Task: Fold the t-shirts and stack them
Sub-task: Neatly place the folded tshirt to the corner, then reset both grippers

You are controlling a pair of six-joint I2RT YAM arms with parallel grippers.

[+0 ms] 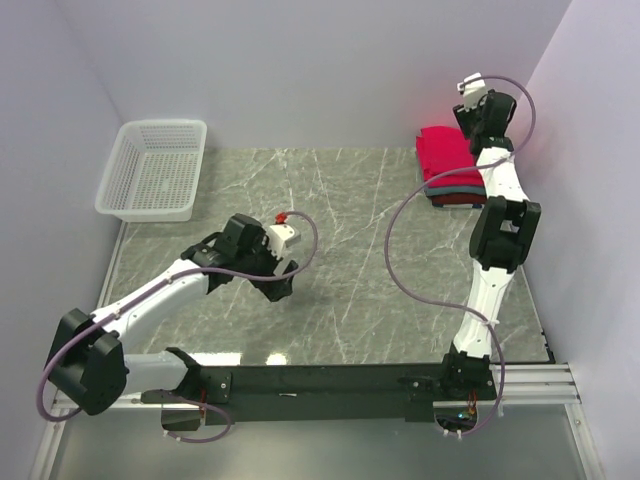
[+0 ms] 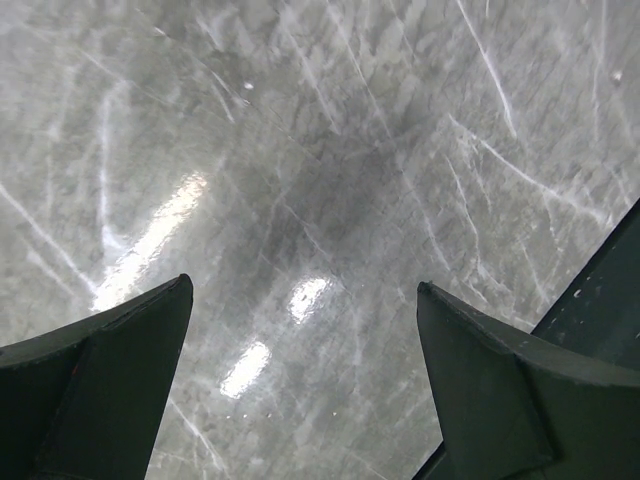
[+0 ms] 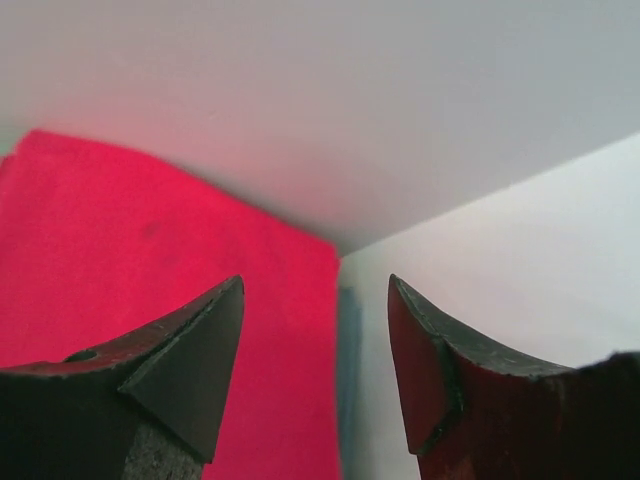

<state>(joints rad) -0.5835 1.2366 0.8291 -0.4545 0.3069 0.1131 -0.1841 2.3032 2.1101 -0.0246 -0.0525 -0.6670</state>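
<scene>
Sitting in one stack, the t-shirts (image 1: 445,158) lie on the desk (image 1: 340,220) level with the basket (image 1: 155,170) and well to its right, against the back wall. Three colours show: bright red on top, one grey shirt (image 1: 447,187) under it and one dark red shirt (image 1: 455,201) at the bottom. How many bright red ones are folded there cannot be counted. The one basket is white lattice plastic. The right arm's forearm covers the stack's edge farthest from the basket. The right gripper (image 3: 315,330) hangs over the top red shirt, fingers apart with nothing between them. The left gripper (image 2: 300,285), nearer than the basket and to its right, gapes wide over bare desk.
</scene>
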